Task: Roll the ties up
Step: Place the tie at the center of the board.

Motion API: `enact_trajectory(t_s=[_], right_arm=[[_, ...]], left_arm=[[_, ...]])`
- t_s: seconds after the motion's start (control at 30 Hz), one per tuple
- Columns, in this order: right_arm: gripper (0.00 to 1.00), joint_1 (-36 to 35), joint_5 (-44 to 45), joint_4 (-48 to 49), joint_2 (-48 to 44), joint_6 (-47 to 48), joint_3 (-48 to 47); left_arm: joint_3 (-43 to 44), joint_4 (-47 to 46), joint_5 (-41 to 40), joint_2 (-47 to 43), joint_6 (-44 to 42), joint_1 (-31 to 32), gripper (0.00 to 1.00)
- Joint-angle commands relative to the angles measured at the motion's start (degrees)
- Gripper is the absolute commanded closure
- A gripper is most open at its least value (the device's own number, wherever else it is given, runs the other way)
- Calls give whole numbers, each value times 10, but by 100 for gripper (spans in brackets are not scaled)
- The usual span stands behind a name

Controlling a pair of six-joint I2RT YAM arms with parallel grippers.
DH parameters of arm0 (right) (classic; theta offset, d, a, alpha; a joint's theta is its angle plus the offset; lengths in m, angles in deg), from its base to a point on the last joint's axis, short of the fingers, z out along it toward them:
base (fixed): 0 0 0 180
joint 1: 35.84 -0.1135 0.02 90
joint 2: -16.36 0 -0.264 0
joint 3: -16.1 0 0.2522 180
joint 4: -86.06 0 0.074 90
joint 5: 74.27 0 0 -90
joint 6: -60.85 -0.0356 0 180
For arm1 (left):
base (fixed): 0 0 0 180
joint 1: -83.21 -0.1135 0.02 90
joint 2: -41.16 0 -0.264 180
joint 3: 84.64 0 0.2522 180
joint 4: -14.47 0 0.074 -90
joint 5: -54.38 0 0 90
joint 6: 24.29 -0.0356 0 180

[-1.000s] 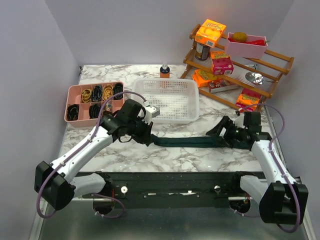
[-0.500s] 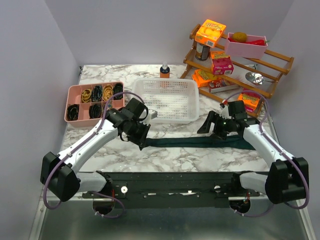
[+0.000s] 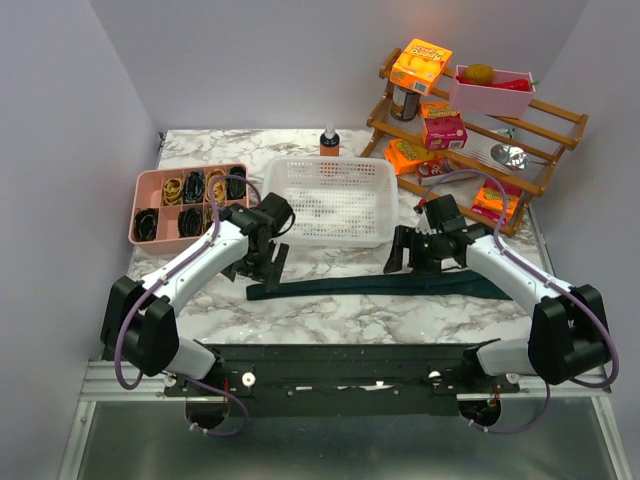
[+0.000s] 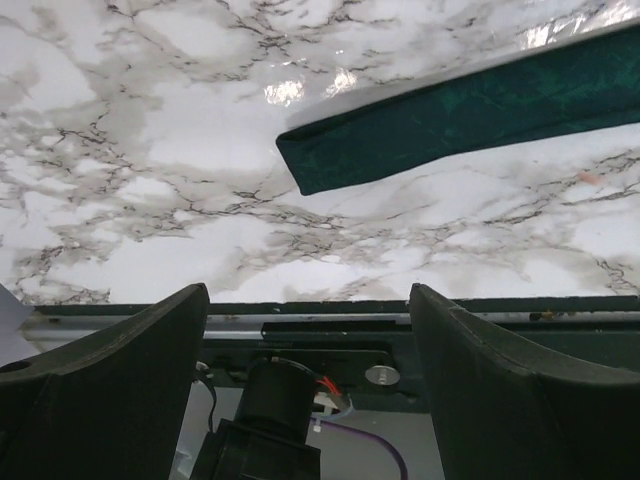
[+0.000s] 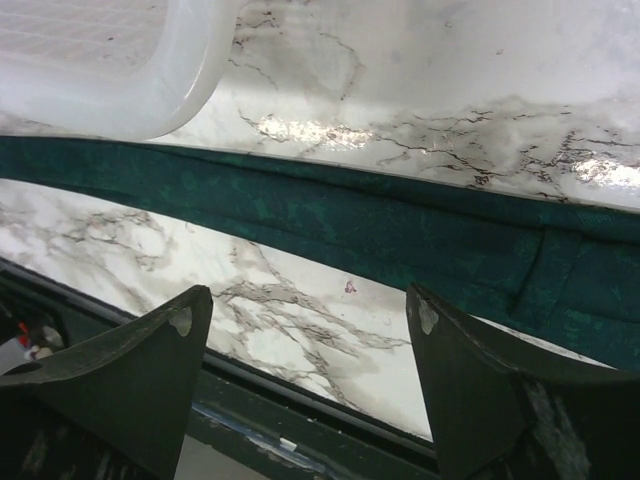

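1. Left gripper (image 4: 308,300): jaws spread wide, nothing between them. It hangs over the counter (image 3: 330,318), and the narrow end of the tie (image 4: 450,120) lies just beyond the fingertips, not touching them.
2. Right gripper (image 5: 308,300): jaws also wide apart, gripping nothing. The tie runs across just beyond them.
3. Tie: flat and unrolled, stretched left to right near the counter's near edge, with the wider end toward the right edge.
4. White basket (image 3: 330,240): just behind the tie, mid-counter.
5. Pink compartment tray (image 3: 137,205): at the left edge.
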Motion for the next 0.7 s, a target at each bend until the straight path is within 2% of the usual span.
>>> enact_trajectory(t_s=[0.0,0.23,0.53,0.67], right_arm=[[16,-22,83,-21,9,14,-15],[31,-40,122,-15,8,15,-2],[30,-59,205,-26,32,5,-13],[28,-59,206,-18,36,15,-16]], left_arm=[[19,-34,-16,-7,9,0,8],[-29,-182,106,-42,26,0,10],[-137,-381,258,-75,119,8,11],[-144,-404,245,-51,131,50,11]])
